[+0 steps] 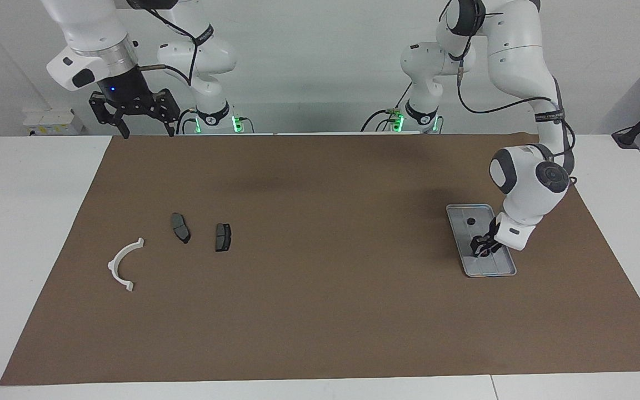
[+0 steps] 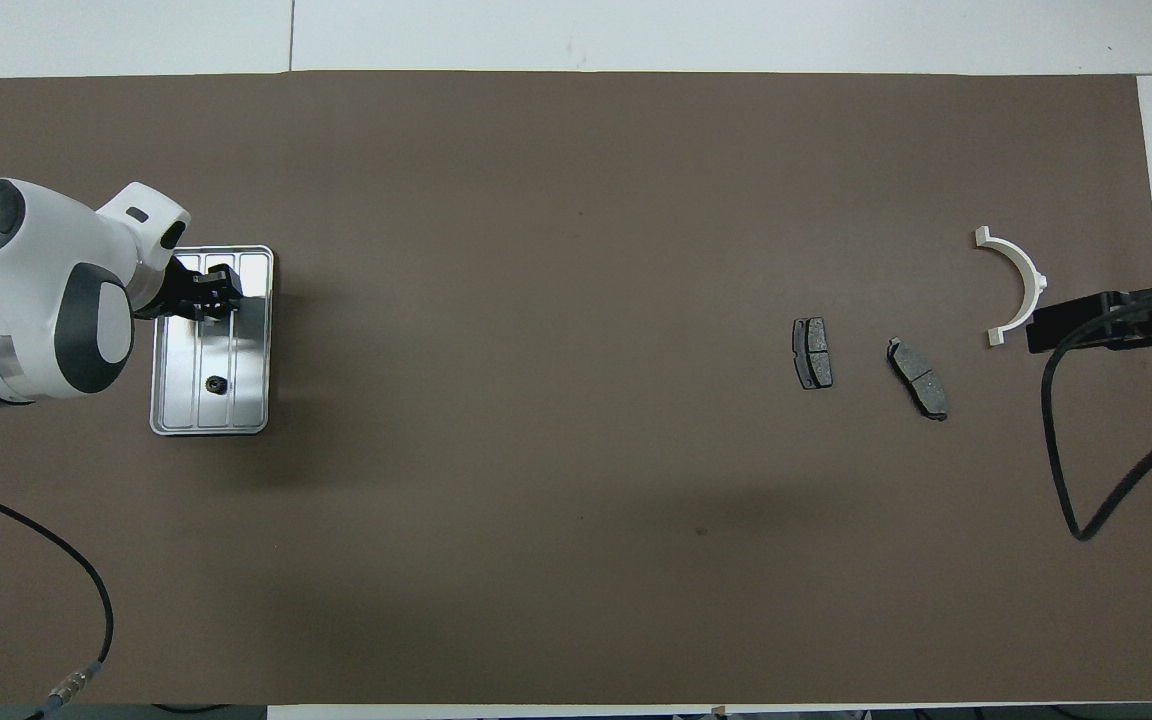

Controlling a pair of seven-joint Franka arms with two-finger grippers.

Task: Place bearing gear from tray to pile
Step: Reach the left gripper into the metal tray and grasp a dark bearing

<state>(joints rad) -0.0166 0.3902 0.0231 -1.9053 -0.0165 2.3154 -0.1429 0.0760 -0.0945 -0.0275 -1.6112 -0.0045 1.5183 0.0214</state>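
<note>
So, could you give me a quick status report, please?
Left gripper down in the tray, at its end farther from the robots. Bearing gear untouched. Right gripper waiting, open. Nothing obstructing.

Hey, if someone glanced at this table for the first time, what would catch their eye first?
Probably the left gripper, reaching down into the silvery tray at the left arm's end of the table, where a small dark bearing gear lies in the part nearer the robots. Next, toward the right arm's end, the white half-ring bracket beside two dark brake pads. The right gripper waits raised.
</note>
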